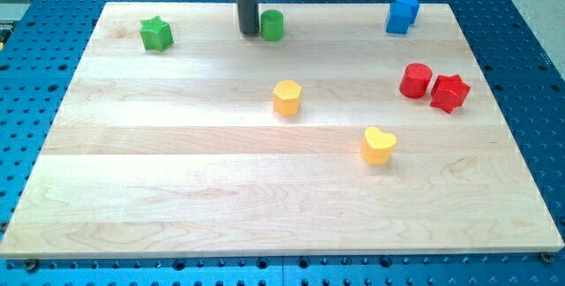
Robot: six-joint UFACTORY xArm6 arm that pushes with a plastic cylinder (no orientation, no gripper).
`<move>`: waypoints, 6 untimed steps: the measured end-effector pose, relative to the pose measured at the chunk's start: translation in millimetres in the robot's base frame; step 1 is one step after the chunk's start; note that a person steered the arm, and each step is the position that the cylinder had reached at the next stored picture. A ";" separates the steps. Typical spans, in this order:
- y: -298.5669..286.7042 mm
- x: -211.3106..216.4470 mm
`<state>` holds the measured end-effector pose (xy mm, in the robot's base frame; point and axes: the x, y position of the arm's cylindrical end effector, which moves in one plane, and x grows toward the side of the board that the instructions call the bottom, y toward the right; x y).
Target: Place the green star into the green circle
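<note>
Bring my tip [249,33], bare and holding nothing, left of the green star block [155,33], then push it rightward to the green circular block [272,25].

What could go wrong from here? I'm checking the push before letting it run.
My tip sits right beside the green circle, on its left, so moving off could knock it away. The green star lies near the board's top-left edge; a skewed push might slide it off.

you've got eight blocks: two green [155,33] [272,25], two yellow [287,97] [378,146], two red [415,81] [448,93], two blue [402,14].
</note>
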<state>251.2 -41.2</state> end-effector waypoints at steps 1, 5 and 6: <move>-69.3 51.9; -73.7 20.3; -14.3 22.4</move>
